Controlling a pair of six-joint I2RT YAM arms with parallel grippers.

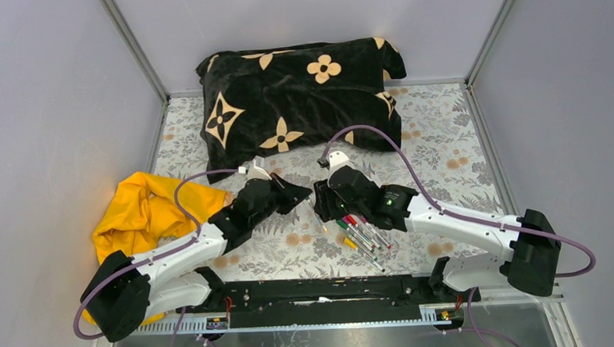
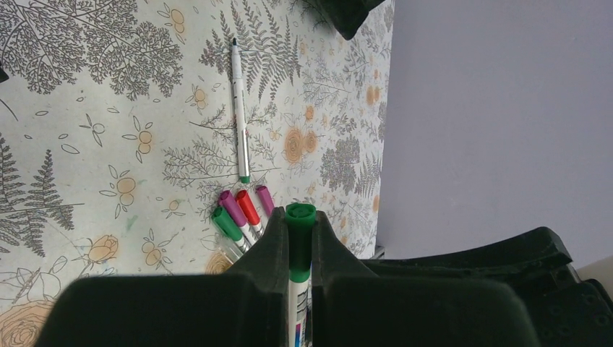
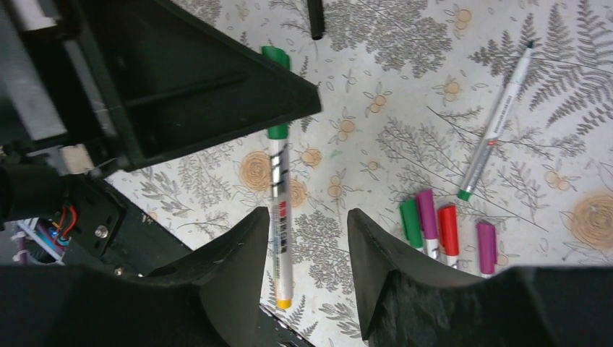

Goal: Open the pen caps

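My left gripper (image 2: 300, 217) is shut on the green cap (image 2: 300, 238) of a white marker pen. In the right wrist view that pen's barrel (image 3: 279, 217) runs down between my right gripper's (image 3: 309, 217) open fingers, close to the left one, with its yellow end low. On the table lie several capped pens: green (image 3: 410, 223), magenta (image 3: 426, 213), red (image 3: 448, 228) and magenta (image 3: 486, 246). An uncapped pen (image 3: 495, 123) lies apart, also in the left wrist view (image 2: 240, 116). From above, the two grippers, left (image 1: 301, 193) and right (image 1: 325, 204), face each other.
A black pillow with beige flowers (image 1: 300, 95) lies at the back of the flowered table. A yellow cloth (image 1: 145, 212) is bunched at the left. More pens (image 1: 361, 234) lie under the right arm. Grey walls close the sides. A black rail (image 1: 325, 290) runs along the front.
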